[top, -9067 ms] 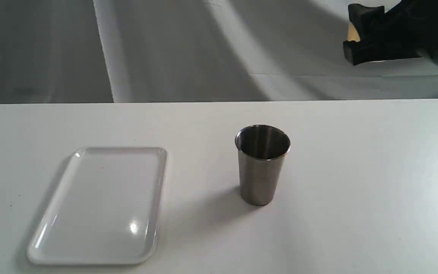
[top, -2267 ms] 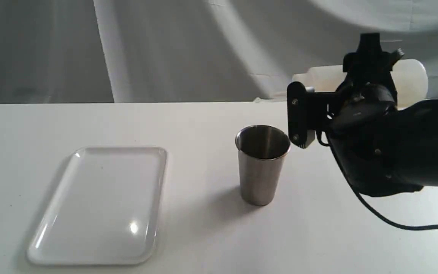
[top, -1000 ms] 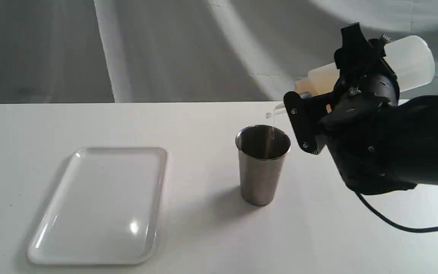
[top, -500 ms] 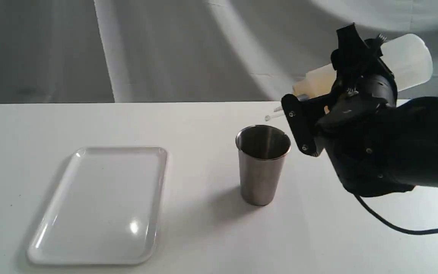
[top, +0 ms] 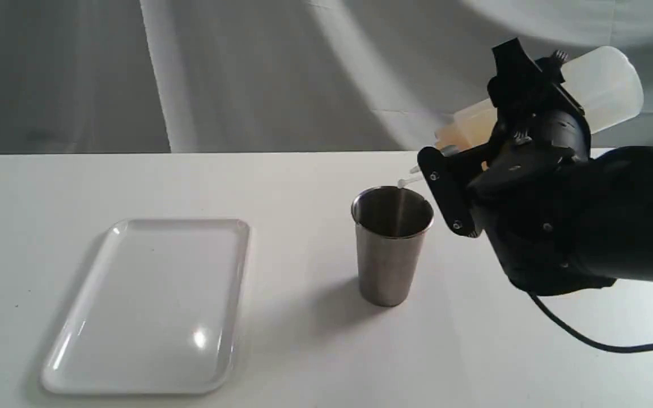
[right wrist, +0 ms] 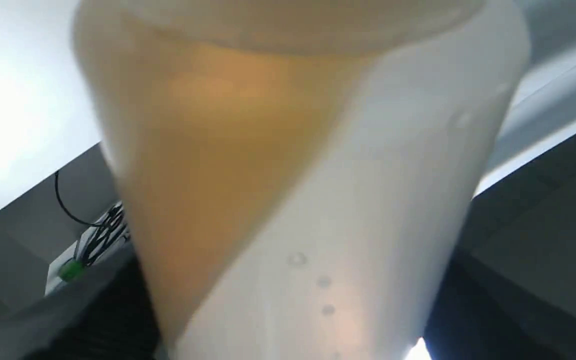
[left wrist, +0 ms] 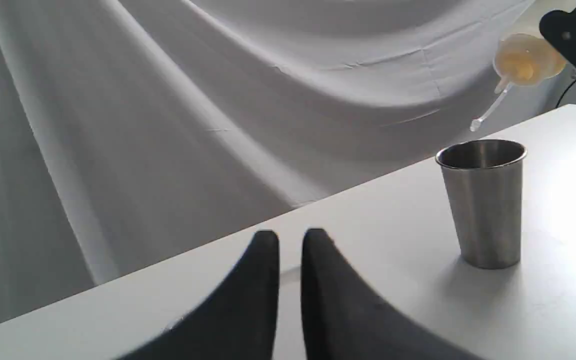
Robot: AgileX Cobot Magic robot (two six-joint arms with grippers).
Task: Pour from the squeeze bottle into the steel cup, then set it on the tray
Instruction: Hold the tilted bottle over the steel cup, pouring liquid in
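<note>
The squeeze bottle (top: pixel 604 85) is tipped nozzle-down over the table, with amber liquid pooled toward its neck (left wrist: pixel 525 65). My right gripper (top: pixel 476 122) is shut on its middle; in the right wrist view the bottle (right wrist: pixel 288 175) fills the frame. Its thin nozzle tip (top: pixel 403 182) hangs just above the far rim of the steel cup (top: pixel 391 243), and a faint thin streak shows inside the cup below it. The cup (left wrist: pixel 485 200) stands upright at the table's middle. The white tray (top: pixel 151 306) lies flat at the left. My left gripper (left wrist: pixel 290 235) is shut, well above the table and apart from the cup.
A white table (top: pixel 530 368) carries everything, with a grey draped cloth (top: pixel 247 73) behind it. A black cable (top: pixel 587 340) trails from the right arm over the table at the right. Bare tabletop separates tray and cup.
The right gripper has tipped the bottle a little further and lowered it, bringing the nozzle tip down to the cup's rim. Cup, tray and left gripper have not moved.
</note>
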